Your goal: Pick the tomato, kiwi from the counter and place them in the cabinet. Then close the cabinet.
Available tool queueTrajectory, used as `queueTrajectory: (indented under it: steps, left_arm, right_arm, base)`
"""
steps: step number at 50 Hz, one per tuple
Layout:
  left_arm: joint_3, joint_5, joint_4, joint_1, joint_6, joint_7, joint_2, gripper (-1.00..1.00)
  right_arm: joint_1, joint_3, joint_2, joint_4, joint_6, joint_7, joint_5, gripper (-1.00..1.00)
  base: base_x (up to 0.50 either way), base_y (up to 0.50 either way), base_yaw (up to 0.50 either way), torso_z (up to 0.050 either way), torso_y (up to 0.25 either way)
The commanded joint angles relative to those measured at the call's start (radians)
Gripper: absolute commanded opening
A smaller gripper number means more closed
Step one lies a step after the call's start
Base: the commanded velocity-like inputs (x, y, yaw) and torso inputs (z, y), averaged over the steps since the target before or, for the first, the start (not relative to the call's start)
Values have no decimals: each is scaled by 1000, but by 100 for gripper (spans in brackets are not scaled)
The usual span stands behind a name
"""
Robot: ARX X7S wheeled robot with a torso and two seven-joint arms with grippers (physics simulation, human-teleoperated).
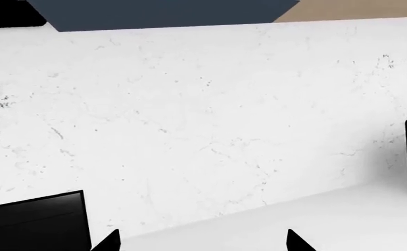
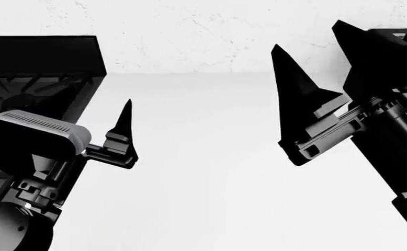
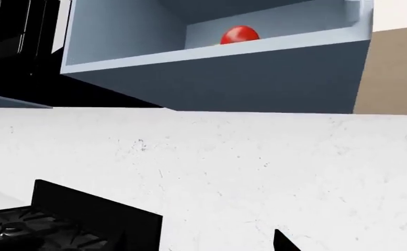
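Glossy red round tomato (image 3: 240, 35) already sits in the blue-grey open cabinet (image 3: 217, 78); kiwi unseen. Both my claws, left (image 2: 125, 130) and right (image 2: 329, 78), hang apart, empty, over the plain white counter (image 2: 211, 172).

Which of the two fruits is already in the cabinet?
The tomato: the right wrist view shows it round and red on the shelf of the open cabinet. The kiwi is not in any view.

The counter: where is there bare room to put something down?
The counter is bare between the left tool and right tool, back to the wall. The stove crowds its left side. In the cabinet, the shelf beside the tomato looks free.
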Motion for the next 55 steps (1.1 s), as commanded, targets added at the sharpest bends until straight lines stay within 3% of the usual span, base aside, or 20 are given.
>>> queueTrajectory:
  steps: [1, 15, 21, 30, 40, 55]
  left_arm:
    - [-3, 0, -1, 3, 1, -1, -5, 100]
    - [-18, -8, 1, 15, 7, -2, -18, 100]
    - [-22, -11, 6, 18, 7, -6, -22, 100]
    - [-20, -9, 9, 21, 9, -7, -22, 100]
    - [-25, -11, 8, 26, 14, -9, -25, 100]
    - [-22, -12, 8, 20, 11, -13, -25, 100]
  right_arm:
    - [-9, 8, 4, -3, -9, 1, 10, 100]
    - [-164, 153, 115, -44, -78, 25, 77, 100]
    - [-411, 369, 189, -78, -134, 0, 98, 100]
    - [-676, 732, 167, -101, -123, -27, 153, 100]
    - [-683, 904, 141, -87, -161, -8, 255, 100]
    - [-537, 901, 65, -18, -351, 31, 407, 100]
  base:
    - [0, 0, 0, 0, 0]
    - [0, 0, 0, 0, 0]
    - [0, 0, 0, 0, 0]
    - [0, 0, 0, 0, 0]
    - [0, 0, 0, 0, 0]
    - [0, 0, 0, 0, 0]
